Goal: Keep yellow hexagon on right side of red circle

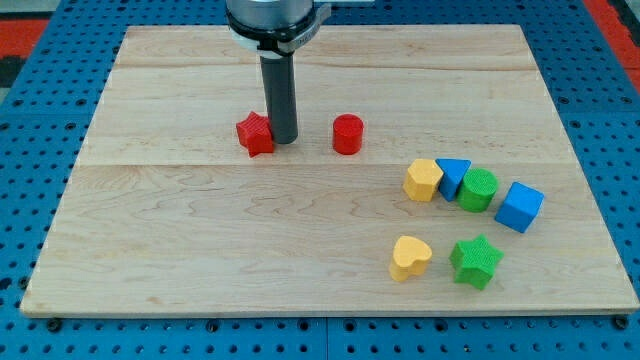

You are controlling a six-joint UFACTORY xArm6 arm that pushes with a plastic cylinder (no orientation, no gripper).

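A: Where is the tip?

B: It sits just beside the red star, between that star and the red circle. It is only a rod, so it holds nothing.

A: And the yellow hexagon?

B: It is lower down on the view's right, touching the blue triangle. It is well apart from the tip.

A: Is the job done?

B: It looks part done. The hexagon is already to the right of the circle, but not next to it. A push closer may still be needed.

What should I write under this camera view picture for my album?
My tip rests beside the red star, left of the red circle; the yellow hexagon waits further right.
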